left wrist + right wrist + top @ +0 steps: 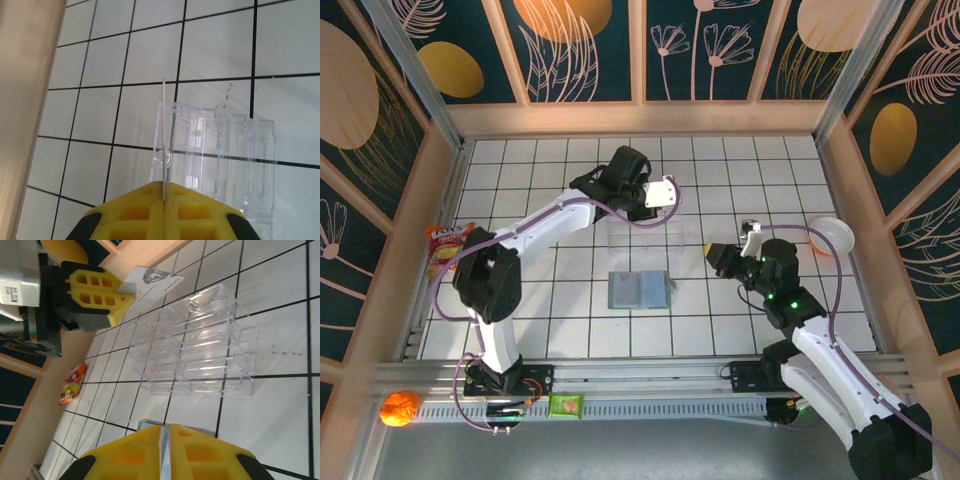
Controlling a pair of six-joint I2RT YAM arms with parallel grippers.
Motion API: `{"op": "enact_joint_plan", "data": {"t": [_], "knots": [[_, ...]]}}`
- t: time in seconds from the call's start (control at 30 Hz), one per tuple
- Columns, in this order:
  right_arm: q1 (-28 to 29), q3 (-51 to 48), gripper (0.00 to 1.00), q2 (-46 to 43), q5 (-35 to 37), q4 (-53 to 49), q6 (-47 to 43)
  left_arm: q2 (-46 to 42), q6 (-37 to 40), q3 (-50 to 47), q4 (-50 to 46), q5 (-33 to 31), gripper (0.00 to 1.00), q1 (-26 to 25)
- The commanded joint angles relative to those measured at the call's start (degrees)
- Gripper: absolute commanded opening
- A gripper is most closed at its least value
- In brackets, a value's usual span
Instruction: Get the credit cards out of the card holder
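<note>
My left gripper is shut on a credit card. The card is white with a small grey print and is held off the floor. In the left wrist view this credit card shows edge-on as a thin white line above a clear plastic organiser. The card holder, flat and grey-green, lies open on the tiles in front of the organiser. My right gripper hovers to the holder's right with its jaws almost together. The card holder edge shows just past its fingertips.
A snack bag lies by the left wooden wall. A white bowl sits at the right wall. An orange fruit and a green packet rest on the front rail. Open tiles lie near the front and at the back.
</note>
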Motion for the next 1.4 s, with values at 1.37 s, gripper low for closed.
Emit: {"op": "enact_joint_plan", "data": {"t": [1.37], "knots": [[-6.38, 0.98, 0.13, 1.46, -5.28, -1.93, -0.76, 7.24, 4.3, 3.5, -3.6, -2.53, 0.0, -1.8]]}}
